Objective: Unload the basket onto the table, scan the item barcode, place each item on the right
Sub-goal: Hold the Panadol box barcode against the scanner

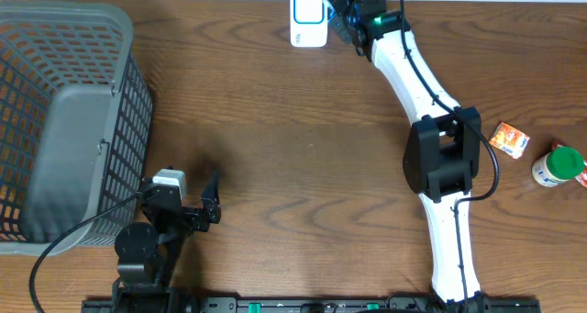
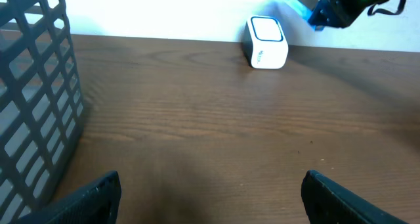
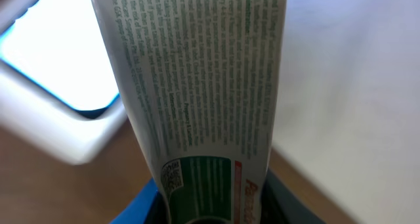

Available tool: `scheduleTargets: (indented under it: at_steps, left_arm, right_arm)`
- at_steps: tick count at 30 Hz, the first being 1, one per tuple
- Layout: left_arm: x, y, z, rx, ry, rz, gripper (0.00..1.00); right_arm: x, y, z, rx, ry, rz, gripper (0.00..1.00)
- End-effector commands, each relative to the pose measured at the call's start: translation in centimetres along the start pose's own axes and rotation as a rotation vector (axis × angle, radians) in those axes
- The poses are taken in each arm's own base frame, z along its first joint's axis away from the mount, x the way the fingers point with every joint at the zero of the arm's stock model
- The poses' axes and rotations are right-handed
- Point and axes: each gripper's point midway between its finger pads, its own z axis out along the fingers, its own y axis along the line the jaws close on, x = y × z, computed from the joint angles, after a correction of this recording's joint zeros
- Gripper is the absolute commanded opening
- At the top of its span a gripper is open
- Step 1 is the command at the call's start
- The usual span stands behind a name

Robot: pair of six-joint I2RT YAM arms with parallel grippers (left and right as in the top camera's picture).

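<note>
pressed right up against the right wrist lens is a tube [image 3: 197, 86], its pale face covered in fine print with a green band and a small square code near the bottom of the frame; the right gripper [image 1: 332, 5] has it clamped, one blue finger [image 3: 141, 207] on one side and a dark one on the other, so the jaws stand narrow around the tube. just behind the tube sits the white scanner [image 3: 59, 129], its bright window turned up toward the printed face, the two close together but whether they touch cannot be told. down at the near edge of the wooden table [image 1: 293, 139], the left gripper [image 2: 210, 194] hovers well above bare wood with its jaws spread wide and nothing between them. beside it, on the left, stands a grey mesh basket [image 1: 133, 120]. farther out on the right side lie a small orange box [image 1: 509, 139] and, just beside it, a white bottle with a green cap [image 1: 558, 166], both well apart from the scanner at the far edge.
</note>
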Motion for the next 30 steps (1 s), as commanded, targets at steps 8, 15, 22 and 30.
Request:
scheduleTargets:
  at_steps: [8,15,22,30]
  left_arm:
    - [0.0,-0.1,0.0,0.010,-0.001,-0.002,0.87]
    - [0.0,-0.1,0.0,0.010,-0.001,-0.002,0.87]
    - [0.0,-0.1,0.0,0.010,-0.001,-0.002,0.87]
    - [0.0,-0.1,0.0,0.010,-0.001,-0.002,0.87]
  right_arm:
    - [-1.2,-1.9,0.5,0.241,0.051,-0.254,0.33]
    - [-0.5,1.3,3.2,0.385,0.132,-0.412,0.26]
    - [1.0,0.2,3.2,0.509,0.243,-0.484,0.23]
    - [0.2,-1.8,1.9,0.611,0.280,-0.514,0.22]
